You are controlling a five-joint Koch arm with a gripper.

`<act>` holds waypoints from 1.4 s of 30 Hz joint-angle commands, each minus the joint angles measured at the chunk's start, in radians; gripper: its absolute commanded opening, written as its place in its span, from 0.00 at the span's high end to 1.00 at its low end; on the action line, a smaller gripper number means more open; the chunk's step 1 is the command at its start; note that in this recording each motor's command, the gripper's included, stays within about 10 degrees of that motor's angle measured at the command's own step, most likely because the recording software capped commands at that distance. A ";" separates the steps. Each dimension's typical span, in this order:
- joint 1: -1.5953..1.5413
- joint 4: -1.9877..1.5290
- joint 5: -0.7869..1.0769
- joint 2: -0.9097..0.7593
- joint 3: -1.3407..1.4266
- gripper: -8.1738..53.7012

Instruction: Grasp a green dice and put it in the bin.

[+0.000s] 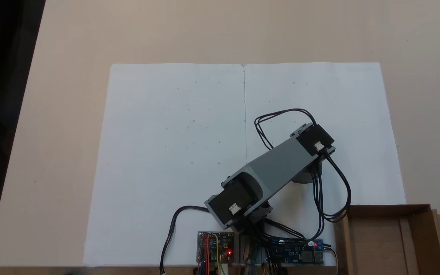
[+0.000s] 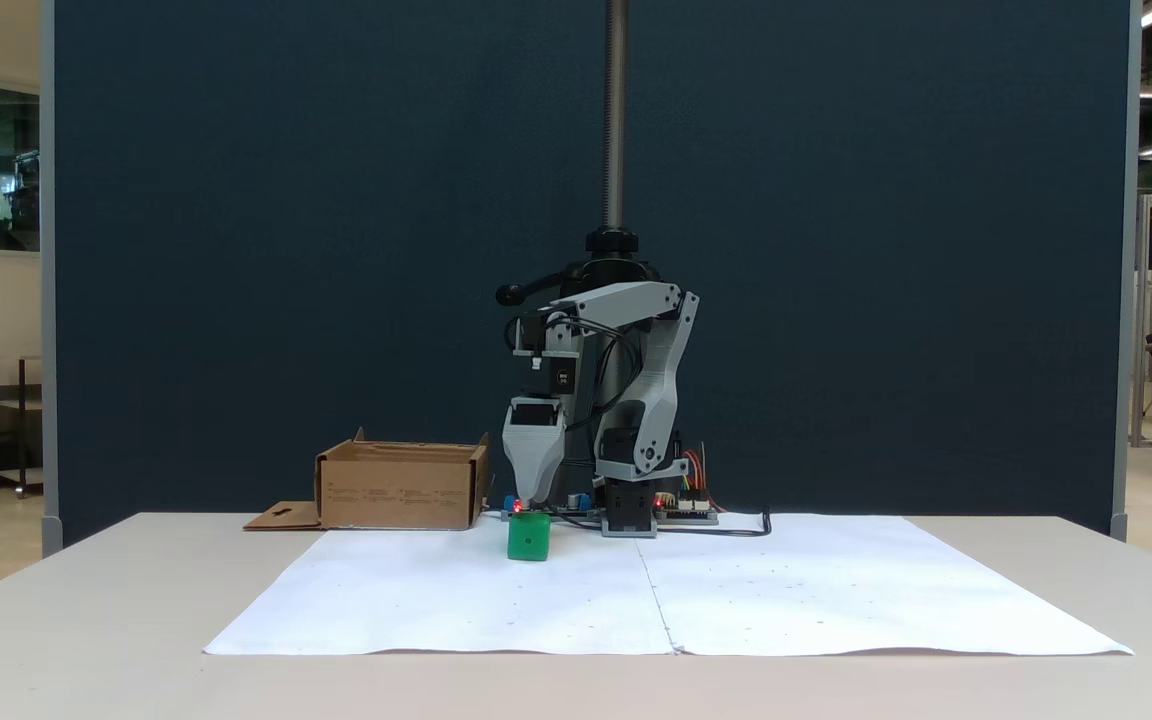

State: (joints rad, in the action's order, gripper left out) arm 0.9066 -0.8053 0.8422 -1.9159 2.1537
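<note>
1. Circuit boards (image 1: 215, 246) sit at the bottom edge of the top-down fixed view, with the bin (image 1: 395, 214) at lower right. The arm (image 1: 271, 173) reaches over white paper (image 1: 174, 152) and covers whatever lies beneath it.

2. Paper lies nearest in the front fixed view. On it rests the green dice (image 2: 529, 537), right of the bin (image 2: 401, 488). The tool (image 2: 534, 503) points down, its tip touching the dice top; how wide it gapes I cannot tell. The dice looks light, hard and slick, so squeezing two opposite flat faces seems safest.
</note>
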 commanded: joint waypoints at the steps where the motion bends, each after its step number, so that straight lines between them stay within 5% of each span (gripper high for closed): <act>1: 0.009 0.021 0.114 -0.011 -0.005 0.02; 42: -0.008 0.192 0.112 0.164 0.017 0.11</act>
State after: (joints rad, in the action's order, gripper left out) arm 0.8897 -0.6458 0.8621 -1.7426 2.1752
